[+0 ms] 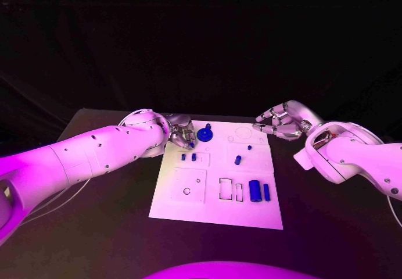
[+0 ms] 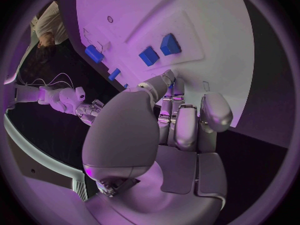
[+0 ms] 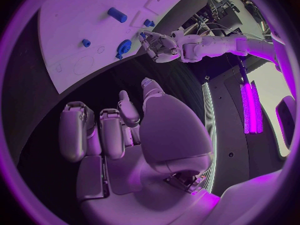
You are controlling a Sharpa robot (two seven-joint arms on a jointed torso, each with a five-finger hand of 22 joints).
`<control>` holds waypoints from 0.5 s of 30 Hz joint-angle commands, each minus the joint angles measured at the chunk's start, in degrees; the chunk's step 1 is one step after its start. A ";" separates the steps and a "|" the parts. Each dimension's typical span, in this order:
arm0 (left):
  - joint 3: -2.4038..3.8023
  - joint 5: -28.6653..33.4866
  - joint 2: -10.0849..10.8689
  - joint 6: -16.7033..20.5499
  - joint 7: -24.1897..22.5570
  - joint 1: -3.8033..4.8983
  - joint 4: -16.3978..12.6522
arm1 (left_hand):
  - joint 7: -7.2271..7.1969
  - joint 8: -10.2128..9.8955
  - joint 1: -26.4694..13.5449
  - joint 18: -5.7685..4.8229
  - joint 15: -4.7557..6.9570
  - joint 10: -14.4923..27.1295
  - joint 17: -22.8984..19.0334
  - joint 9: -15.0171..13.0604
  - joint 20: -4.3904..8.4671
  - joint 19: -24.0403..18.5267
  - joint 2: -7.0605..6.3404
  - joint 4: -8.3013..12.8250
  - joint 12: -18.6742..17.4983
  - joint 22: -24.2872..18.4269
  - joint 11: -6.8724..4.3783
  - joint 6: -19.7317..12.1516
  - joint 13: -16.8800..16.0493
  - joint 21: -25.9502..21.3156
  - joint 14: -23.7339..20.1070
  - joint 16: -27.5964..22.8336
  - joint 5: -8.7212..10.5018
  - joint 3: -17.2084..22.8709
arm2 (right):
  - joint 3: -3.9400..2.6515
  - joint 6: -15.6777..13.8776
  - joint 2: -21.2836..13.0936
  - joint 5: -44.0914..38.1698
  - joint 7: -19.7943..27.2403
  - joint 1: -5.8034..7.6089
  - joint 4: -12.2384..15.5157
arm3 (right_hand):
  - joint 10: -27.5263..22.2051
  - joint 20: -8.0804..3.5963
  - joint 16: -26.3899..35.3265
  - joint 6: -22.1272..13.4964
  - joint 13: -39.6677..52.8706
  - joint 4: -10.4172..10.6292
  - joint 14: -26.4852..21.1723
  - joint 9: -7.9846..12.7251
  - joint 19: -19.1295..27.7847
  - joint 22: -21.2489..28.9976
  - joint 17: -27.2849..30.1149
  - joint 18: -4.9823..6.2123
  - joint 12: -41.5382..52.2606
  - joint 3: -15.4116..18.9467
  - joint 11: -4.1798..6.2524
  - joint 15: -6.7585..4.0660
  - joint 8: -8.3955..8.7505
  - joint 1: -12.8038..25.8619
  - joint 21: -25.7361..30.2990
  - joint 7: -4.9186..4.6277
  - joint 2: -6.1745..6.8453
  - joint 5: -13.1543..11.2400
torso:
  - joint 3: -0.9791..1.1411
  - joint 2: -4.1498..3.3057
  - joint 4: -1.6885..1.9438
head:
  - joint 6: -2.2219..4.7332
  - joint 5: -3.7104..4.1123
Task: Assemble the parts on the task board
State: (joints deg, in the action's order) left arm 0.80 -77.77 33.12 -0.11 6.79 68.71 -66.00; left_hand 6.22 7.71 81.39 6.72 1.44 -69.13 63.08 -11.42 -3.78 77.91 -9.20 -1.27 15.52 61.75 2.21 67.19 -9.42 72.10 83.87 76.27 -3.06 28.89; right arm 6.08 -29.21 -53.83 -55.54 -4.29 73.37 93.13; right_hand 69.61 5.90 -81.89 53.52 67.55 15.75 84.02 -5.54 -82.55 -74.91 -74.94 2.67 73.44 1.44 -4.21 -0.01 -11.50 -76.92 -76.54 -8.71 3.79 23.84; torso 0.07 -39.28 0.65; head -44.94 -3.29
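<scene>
**Head view: left hand at the board's far corner, with risks to nearby parts**

Head view shows the white task board [image 1: 219, 197] lying on the black table [image 1: 335, 221], with blue parts spread over it. A round blue part [image 1: 205, 136] sits near the far left corner; two small blue pieces [image 1: 189, 157] lie just below it, two small pegs [image 1: 240, 155] nearer the middle, and two longer blue cylinders [image 1: 259, 191] lie side by side toward the near right. The left hand [image 1: 181, 133] hovers over the far left edge, its fingers [image 2: 172, 87] curled downward beside the round part; something small and blue shows at the fingertips, but whether it is grasped cannot be told. The right hand [image 1: 283, 123] stays off the board beyond its far right corner, fingers [image 3: 94, 132] curled in and holding nothing.

Probable hazards: the left hand works close to the round part and the two small pieces, so a sideways sweep may knock them from their places. A downward press at the corner may shift the whole board, since nothing visible braces it. Any small piece pinched at the tips may slip or go in tilted.
</scene>
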 commanded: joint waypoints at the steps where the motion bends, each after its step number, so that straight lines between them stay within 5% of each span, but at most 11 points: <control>1: 0.01 0.27 -0.04 0.09 -1.40 -0.02 -0.32 | -0.06 0.31 -0.41 -0.80 0.41 -0.42 0.07 -0.12 0.23 -0.20 0.40 0.30 -0.28 0.05 0.07 0.29 -0.06 0.20 -0.04 -0.12 0.12 -0.14 | 0.00 0.07 0.01 -0.28 0.50 -0.03 0.03 | -0.18 -0.08 0.22 0.29 -0.05 -0.02 2.89 0.08 0.30 -7.54 -2.68 0.68 -0.17 0.37 0.23 -0.32 -0.39 -0.13 0.36 0.05 -0.41 0.34 | 0.00 0.01 0.03 | 0.01 -0.02; 15: 0.01 0.45 0.00 -0.05 -0.43 -0.04 -0.05 | 0.37 -0.62 -0.79 -0.70 0.17 0.15 1.15 0.29 0.19 -0.61 0.15 0.38 -1.16 -0.60 0.46 -0.73 0.05 -0.26 0.06 0.49 0.12 -0.27 | 0.00 0.12 0.01 -0.28 0.50 -0.03 -0.02 | -0.18 -0.08 0.23 0.29 -0.04 -0.02 2.89 0.08 0.28 -7.56 -2.67 0.67 -0.17 0.38 0.24 -0.32 -0.39 -0.13 0.33 0.05 -0.41 0.34 | 0.00 0.01 0.00 | 0.05 -0.09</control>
State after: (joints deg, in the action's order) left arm 0.80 -77.69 33.23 0.15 6.42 68.68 -66.00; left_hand 6.49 7.58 81.17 6.72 1.44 -69.09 64.17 -11.33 -3.57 77.69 -8.98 -1.12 14.62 61.24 2.25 66.92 -9.45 72.10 83.87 76.57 -2.97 28.74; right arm 6.09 -29.21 -53.83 -55.54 -4.28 73.37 93.07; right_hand 69.61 5.81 -81.86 53.52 67.55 15.81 84.02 -5.52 -82.46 -74.90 -74.93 3.05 73.44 1.50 -4.21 -0.01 -11.50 -76.92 -76.54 -8.71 3.79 23.84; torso 0.06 -39.27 0.65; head -44.91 -3.37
